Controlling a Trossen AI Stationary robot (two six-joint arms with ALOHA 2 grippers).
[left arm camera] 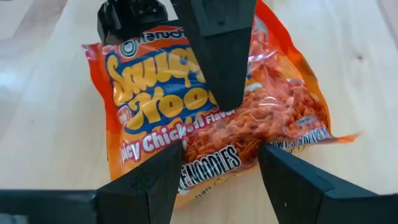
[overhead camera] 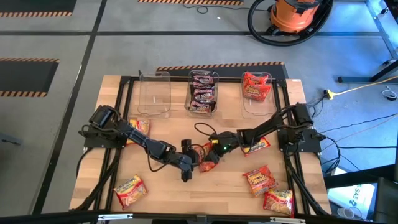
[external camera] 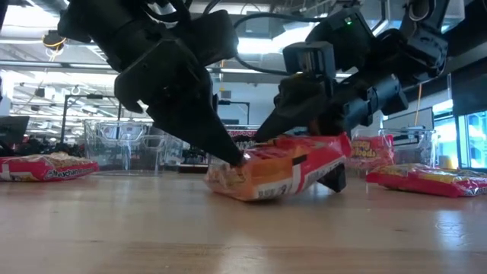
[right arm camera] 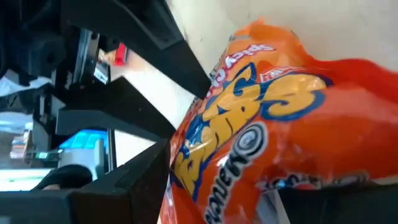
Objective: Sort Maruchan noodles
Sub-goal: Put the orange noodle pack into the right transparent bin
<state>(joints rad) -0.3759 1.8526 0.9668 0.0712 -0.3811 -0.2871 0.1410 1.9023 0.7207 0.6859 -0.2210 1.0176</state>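
Orange noodle pkt (external camera: 278, 173) tilted, table centre

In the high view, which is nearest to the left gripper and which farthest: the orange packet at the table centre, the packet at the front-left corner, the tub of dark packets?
Measured from the left gripper:
1. The orange packet at the table centre, right beside it, with the right gripper on its other side.
2. The front-left packet, toward the table's near left corner.
3. The tub of dark packets, at the far edge, middle of three tubs.

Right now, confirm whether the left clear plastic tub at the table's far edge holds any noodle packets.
No: in the high view the left clear plastic tub shows only bare wood through it, no packets.
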